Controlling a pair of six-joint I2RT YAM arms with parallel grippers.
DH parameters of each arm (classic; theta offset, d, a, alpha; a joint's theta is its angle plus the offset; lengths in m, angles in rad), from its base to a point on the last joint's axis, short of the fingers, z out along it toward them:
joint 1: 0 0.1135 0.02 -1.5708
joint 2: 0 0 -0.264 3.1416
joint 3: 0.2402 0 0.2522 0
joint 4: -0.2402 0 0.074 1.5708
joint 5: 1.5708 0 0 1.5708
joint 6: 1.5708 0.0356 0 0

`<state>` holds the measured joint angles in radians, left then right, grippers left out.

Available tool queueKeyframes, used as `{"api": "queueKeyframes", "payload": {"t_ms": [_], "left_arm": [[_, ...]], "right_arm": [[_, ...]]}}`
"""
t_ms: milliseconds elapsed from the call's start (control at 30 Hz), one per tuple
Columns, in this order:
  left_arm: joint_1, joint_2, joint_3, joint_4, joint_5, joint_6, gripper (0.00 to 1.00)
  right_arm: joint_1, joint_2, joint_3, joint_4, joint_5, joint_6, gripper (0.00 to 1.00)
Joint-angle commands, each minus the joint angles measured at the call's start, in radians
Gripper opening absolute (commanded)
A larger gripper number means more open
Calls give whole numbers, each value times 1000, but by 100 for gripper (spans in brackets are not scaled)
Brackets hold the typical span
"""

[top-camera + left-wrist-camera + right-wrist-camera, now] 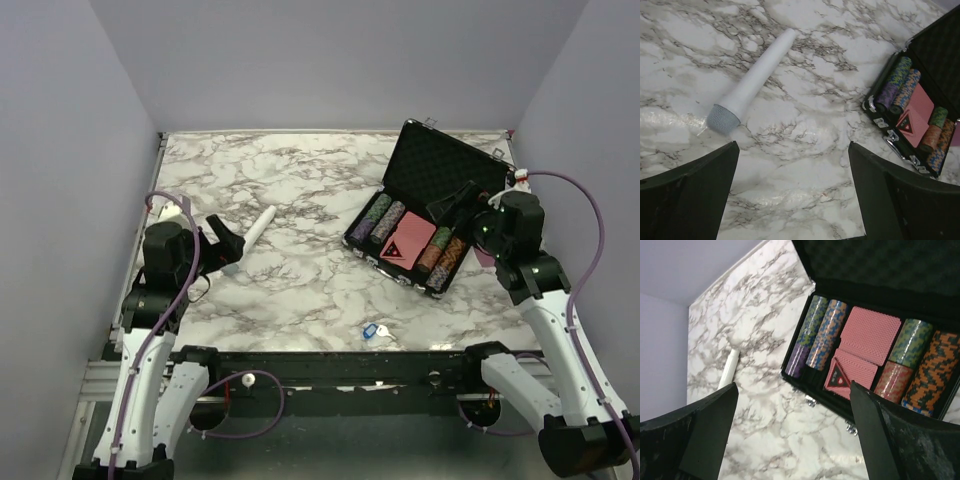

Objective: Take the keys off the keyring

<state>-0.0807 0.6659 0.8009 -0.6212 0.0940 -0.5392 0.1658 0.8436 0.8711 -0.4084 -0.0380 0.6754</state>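
Left gripper (792,150) is wide open, with nothing between its two dark fingers (690,200). The right gripper (793,387) is wide open too and holds nothing.

The key (376,329) has a bright blue head. It lies flat on the marble table (300,290), close to the near edge and a little right of the middle. A pale speck just right of the blue head may be the keyring (366,334) (it is too small to be sure). Both grippers are well apart from the key, and neither wrist camera shows it.

Further out on the left lies a white stick (752,82) with a gray mesh tip. It rests flat on the table, and the mesh end points toward the left gripper, which hangs near it but does not touch it.

On the right side stands a black case (870,287) with its lid open. Rows of poker chips (827,332) in many colors lie inside, with pink card decks (870,335) between them. The right gripper hangs by the case, over its right end.

Plain gray walls (330,60) stand around the table.
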Motion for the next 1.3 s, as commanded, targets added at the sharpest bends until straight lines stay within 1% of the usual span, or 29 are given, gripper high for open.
{"api": "queueKeyframes", "payload": {"t_ms": [0,133,200,267,333,500,567,700,800,900,967,1167,1267], "left_arm": [[1,-55,18,-119,193,39,99],[-4,-100,-9,-107,334,33,99],[-17,-114,-26,-100,378,18,99],[-56,-127,-43,-89,386,-8,99],[-118,-146,-58,-77,349,-42,99],[-358,-134,-109,1,218,-159,98],[-428,-118,-137,37,175,-191,97],[-572,-74,-216,174,124,-277,93],[-718,-11,-268,303,55,-341,90],[-868,101,-261,365,-40,-372,87],[-939,187,-241,388,-86,-389,86],[-1037,371,-244,575,-83,-459,78],[-1071,467,-207,609,-85,-461,77]], "right_arm": [[3,-21,130,-245,-100,30,100],[5,-35,160,-309,-123,30,100],[5,-38,155,-325,-149,45,100],[3,-40,132,-326,-190,65,99],[5,-43,105,-331,-200,81,98],[3,-41,71,-385,-152,81,98],[5,-38,56,-374,-180,75,97],[3,-44,13,-324,-255,95,96],[5,-43,-20,-277,-315,116,96],[3,-43,-34,-257,-338,109,96],[3,-40,-38,-253,-349,108,96],[3,-35,-53,-216,-395,127,96],[5,-35,-66,-211,-401,127,96]]}}
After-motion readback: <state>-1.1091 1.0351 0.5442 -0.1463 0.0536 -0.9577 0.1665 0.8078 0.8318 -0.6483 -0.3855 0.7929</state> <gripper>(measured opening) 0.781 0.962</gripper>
